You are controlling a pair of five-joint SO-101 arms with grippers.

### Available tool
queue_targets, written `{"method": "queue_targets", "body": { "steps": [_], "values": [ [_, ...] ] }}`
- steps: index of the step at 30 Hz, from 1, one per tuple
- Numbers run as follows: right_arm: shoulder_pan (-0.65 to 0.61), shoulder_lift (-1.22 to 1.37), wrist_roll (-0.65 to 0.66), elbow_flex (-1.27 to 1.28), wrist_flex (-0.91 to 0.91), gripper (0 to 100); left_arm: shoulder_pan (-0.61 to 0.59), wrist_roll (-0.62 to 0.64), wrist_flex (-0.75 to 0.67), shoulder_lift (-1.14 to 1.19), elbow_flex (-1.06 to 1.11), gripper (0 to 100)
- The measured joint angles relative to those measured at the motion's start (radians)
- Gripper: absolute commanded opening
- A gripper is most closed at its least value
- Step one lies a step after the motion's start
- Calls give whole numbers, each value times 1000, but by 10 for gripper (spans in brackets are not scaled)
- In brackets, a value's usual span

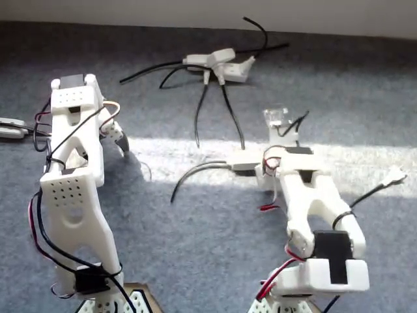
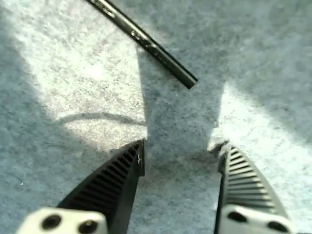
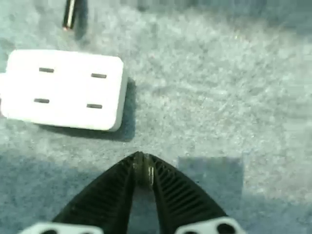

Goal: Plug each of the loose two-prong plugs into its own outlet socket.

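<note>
Outlet block point(image 3: 63, 90) lies flat, slots up, just ahead of the right end effector point(image 3: 144, 170), so we judge it's staged for insertion. A loose plug point(image 1: 395, 176) lies well apart on that arm's outer side. Right end effector is pinched closed, nothing clearly in it, arm stretched low over the tabletop point(image 1: 195, 248). Left end effector point(image 2: 183, 148) gapes wide, empty, aimed down, black cable point(image 2: 146, 44) end beyond its tips.

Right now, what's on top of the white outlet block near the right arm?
Nothing: the white outlet block shows four bare slots, none holding a plug. One end runs past the wrist view's edge, so it is unseen.
</note>
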Motion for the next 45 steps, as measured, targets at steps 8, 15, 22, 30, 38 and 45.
{"method": "queue_targets", "body": {
  "steps": [8,15,22,30,38,45],
  "values": [
    [0,3,26,-75,183,8,0,0,0,0,0,256],
    [-196,3,26,-160,365,8,0,0,0,0,0,256],
    [-451,3,26,-172,365,8,0,0,0,0,0,256],
    [-621,41,-43,-172,219,8,-64,31,0,0,0,256],
    [-651,325,-46,-324,166,8,-118,150,0,0,0,256],
    [-669,479,-44,-592,207,8,-121,150,0,0,0,256]
  ]
}}
